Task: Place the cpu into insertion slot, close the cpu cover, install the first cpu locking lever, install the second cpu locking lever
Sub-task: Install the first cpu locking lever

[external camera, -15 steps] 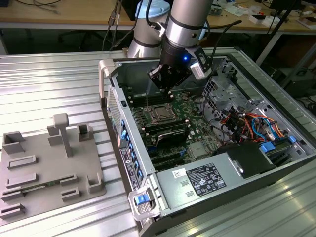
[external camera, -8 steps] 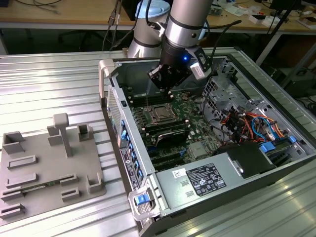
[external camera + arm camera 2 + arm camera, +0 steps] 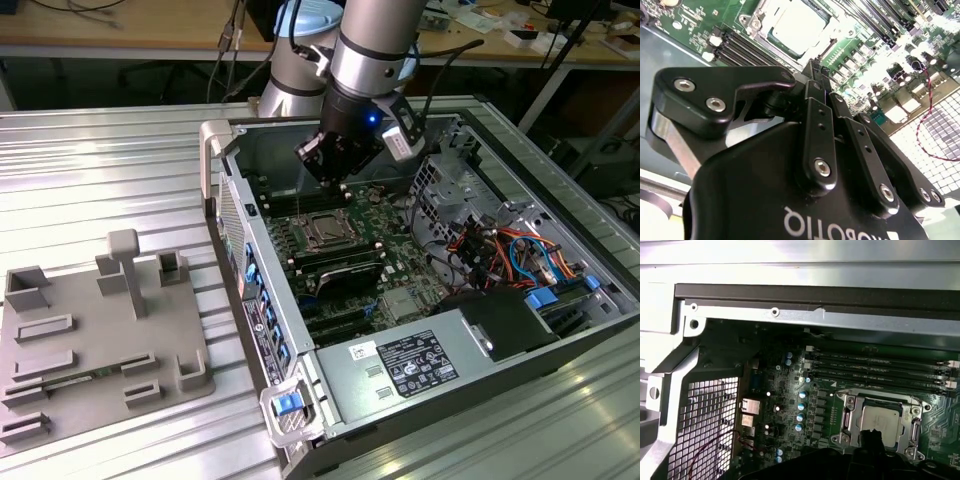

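inside the open case [image 3: 252,300], the cpu [image 3: 881,420] sits in the insertion slot [image 3: 306,232], framed by the cpu cover [image 3: 849,416]; the gripper [image 3: 815,66] hovers just above, closed and empty. cpu likely light, rigid, fragile: grip edges.

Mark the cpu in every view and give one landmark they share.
Exterior view: the cpu, a pale square near the middle of the green motherboard.
Second wrist view: the cpu, inside the silvery cpu cover.
First wrist view: the cpu, inside the same cover.
Shared landmark: the long black memory slots beside it.
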`<act>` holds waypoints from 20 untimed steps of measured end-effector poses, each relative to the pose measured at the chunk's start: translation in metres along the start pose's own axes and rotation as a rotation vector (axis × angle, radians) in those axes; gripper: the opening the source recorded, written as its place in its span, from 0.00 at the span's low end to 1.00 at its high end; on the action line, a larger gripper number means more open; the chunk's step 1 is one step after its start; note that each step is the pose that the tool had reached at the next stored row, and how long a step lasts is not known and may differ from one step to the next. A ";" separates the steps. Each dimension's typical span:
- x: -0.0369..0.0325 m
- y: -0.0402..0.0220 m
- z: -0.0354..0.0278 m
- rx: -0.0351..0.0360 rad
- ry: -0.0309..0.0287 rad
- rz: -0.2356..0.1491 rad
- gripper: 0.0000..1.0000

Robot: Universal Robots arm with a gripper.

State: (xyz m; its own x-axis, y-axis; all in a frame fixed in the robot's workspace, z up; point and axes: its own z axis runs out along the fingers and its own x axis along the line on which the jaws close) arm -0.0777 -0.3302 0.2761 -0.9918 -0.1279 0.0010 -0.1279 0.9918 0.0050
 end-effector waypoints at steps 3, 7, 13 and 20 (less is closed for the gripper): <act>0.0043 0.0006 0.0006 0.0000 0.0001 -0.016 0.11; 0.0125 0.0016 0.0019 0.0000 0.0002 -0.048 0.11; 0.0227 0.0029 0.0031 0.0000 0.0003 -0.078 0.11; 0.0298 0.0040 0.0033 0.0001 0.0006 -0.081 0.11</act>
State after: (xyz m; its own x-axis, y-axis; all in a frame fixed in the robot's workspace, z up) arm -0.1078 -0.3301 0.2729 -0.9782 -0.2078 0.0012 -0.2078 0.9782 0.0050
